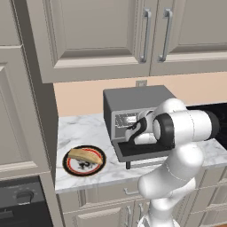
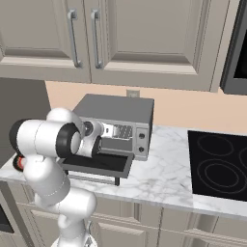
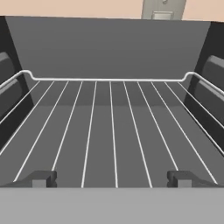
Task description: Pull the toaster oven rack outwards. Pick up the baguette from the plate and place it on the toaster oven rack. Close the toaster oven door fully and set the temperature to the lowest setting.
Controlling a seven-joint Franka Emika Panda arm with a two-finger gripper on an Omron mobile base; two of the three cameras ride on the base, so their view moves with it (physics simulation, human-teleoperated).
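Silver toaster oven rack (image 3: 112, 131) fills the cavity; gripper (image 3: 112, 178) spread wide; robot arm hides its front edge.

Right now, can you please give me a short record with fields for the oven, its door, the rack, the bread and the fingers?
toaster oven: on the marble counter
toaster oven door: folded down open
toaster oven rack: bare, directly ahead of the hand
baguette: lying on the plate, left of the oven
fingers: spread wide, holding nothing
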